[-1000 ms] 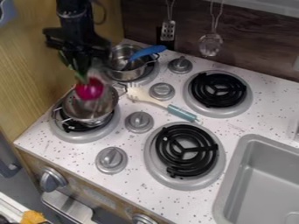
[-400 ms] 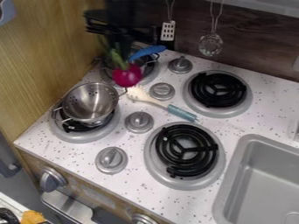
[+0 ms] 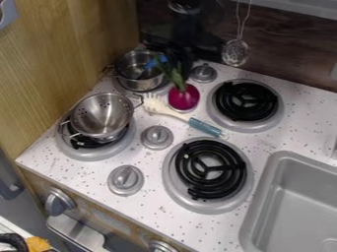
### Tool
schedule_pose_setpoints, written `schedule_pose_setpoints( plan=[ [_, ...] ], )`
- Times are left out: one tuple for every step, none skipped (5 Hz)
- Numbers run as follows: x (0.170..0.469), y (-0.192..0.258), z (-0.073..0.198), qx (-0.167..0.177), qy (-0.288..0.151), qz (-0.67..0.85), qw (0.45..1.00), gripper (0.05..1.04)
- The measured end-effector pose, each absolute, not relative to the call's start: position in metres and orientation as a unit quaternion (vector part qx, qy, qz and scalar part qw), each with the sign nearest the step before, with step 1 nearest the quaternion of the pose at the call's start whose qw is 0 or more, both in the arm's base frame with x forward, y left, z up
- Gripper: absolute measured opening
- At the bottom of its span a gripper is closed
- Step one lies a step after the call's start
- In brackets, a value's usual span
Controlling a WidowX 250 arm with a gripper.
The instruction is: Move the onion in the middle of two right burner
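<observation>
One onion (image 3: 184,98) is in your care: it hangs bulb-down from the gripper (image 3: 178,63), and you have the claw clenched on its green leaves. The leaves run up into the claw with a slight lean to the left in the view, so the long axis stands close to upright, bulb lowest.

What matters now is where the gap lies. The middle of the two right burners is the strip of white counter (image 3: 148,162) between the far burner (image 3: 227,101) and the near burner (image 3: 185,172). From your claw and bulb that strip lies toward the counter's front edge and over toward the sink (image 3: 293,158), so you want a slanting carry, not a straight one either way. The bulb appears nearer the counter's back edge than the strip is, just left of the far burner.

Watch the utensil (image 3: 205,127): its blue-green handle ends just short of that strip, on the side you would come in from. You'd do well to keep the bulb above it until you're past, then lower it. A hanging bulb may swing, and once you release, it could roll against a coil.
</observation>
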State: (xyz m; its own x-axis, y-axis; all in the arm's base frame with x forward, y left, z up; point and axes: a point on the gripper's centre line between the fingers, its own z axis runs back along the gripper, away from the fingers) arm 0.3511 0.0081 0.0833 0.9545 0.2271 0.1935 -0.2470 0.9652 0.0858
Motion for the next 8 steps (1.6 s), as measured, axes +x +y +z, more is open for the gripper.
schedule_pose_setpoints(
  plan=[
    [0.359, -0.013, 0.056, 0.001, -0.080, 0.111, 0.991, 0.086],
    [0.369, -0.025, 0.048, -0.016, -0.087, 0.095, 0.991, 0.086],
    [0.382, -0.035, 0.043, -0.027, -0.092, 0.067, 0.993, 0.086],
    [0.387, -0.047, 0.038, -0.043, -0.088, 0.058, 0.993, 0.086],
    [0.386, -0.062, 0.032, -0.058, -0.069, 0.051, 0.995, 0.086],
    [0.385, -0.069, 0.026, -0.068, -0.052, 0.043, 0.995, 0.086],
    [0.387, -0.074, 0.024, -0.065, -0.059, 0.051, 0.995, 0.086],
    [0.389, -0.077, 0.023, -0.056, -0.069, 0.044, 0.995, 0.107]
  ],
)
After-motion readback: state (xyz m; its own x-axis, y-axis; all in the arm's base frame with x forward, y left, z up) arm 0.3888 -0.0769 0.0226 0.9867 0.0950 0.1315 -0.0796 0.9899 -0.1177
